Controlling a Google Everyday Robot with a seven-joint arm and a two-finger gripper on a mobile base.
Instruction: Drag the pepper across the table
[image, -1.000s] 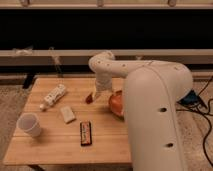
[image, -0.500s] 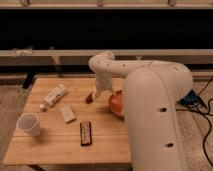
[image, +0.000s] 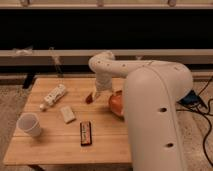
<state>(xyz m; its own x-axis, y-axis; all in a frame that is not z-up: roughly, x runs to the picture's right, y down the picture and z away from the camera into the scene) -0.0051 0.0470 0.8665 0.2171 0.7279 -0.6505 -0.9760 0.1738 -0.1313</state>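
Note:
The small dark-red pepper lies on the light wooden table, near the middle of its far half. My gripper reaches down from the white arm and hangs open well above the table, not touching the pepper. The arm's bulky white body covers the table's right side.
An orange-red plate sits just right of the pepper, partly hidden by the arm. A black bar with red markings, a small white packet, a white bottle lying on its side and a white cup lie to the left and front.

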